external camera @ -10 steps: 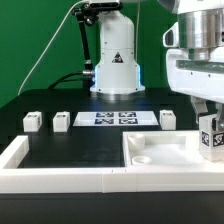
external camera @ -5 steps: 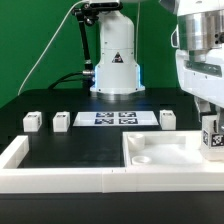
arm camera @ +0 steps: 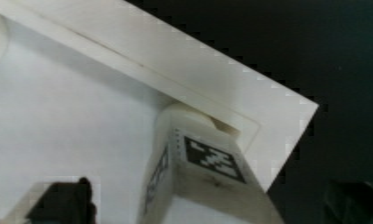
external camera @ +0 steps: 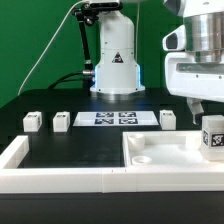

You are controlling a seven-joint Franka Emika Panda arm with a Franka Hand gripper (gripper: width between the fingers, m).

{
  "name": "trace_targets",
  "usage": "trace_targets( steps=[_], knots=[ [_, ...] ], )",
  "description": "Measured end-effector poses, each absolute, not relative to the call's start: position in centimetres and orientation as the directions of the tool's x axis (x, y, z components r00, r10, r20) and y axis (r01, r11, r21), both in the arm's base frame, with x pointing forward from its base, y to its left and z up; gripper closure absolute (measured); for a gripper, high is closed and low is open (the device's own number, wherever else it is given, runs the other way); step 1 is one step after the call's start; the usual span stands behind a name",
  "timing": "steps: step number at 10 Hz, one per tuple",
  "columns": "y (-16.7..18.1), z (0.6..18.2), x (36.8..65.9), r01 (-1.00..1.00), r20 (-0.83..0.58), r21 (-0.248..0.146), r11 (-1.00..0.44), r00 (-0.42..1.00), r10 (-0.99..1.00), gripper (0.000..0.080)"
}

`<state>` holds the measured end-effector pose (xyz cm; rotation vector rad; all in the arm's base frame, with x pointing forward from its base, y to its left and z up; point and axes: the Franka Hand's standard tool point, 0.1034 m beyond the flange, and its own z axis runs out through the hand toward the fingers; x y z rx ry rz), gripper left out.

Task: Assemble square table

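The square table's white slab (external camera: 165, 150) lies at the front of the exterior view's right, its raised rim and a round corner socket showing. One tagged white leg (external camera: 212, 138) stands upright in its near right corner. My gripper (external camera: 208, 110) hangs just above that leg, open, holding nothing. In the wrist view the leg (arm camera: 209, 165) stands at the slab's (arm camera: 76, 110) corner, and my dark fingers (arm camera: 62, 200) are spread wide of it on either side, apart from it.
Three loose legs (external camera: 33, 121) (external camera: 62, 120) (external camera: 167, 118) sit in a row on the black table beside the marker board (external camera: 116, 118). A low white border wall (external camera: 60, 178) runs along the front and left. The arm's base (external camera: 116, 60) stands behind.
My gripper has opened off the leg. The leg stays upright in the slab's corner.
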<state>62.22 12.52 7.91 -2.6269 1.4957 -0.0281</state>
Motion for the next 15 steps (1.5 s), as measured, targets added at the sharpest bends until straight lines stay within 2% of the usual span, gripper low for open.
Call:
trace_targets(
  steps=[1, 4, 7, 10, 11, 12, 15],
  knots=[
    [12.51, 7.91, 62.29, -0.769, -0.022, -0.12, -0.629, 0.635, -0.772, 0.0151],
    [12.4, 7.82, 62.28, -0.5, 0.021, -0.117, -0.858, 0.863, -0.506, 0.0151],
    [12.32, 7.51, 62.16, -0.26, 0.046, -0.105, -0.96, 0.963, -0.266, 0.0151],
    [12.25, 7.53, 62.2, -0.126, 0.061, -0.098, -0.987, 0.989, -0.133, 0.0161],
    [12.25, 7.51, 62.19, -0.135, 0.06, -0.098, -0.986, 0.988, -0.141, 0.0346],
    [12.23, 7.51, 62.19, -0.135, 0.06, -0.098, -0.986, 0.988, -0.141, 0.0482],
    [11.83, 7.43, 62.2, -0.168, 0.056, -0.096, -0.981, 0.983, -0.174, 0.0505]
  ],
)
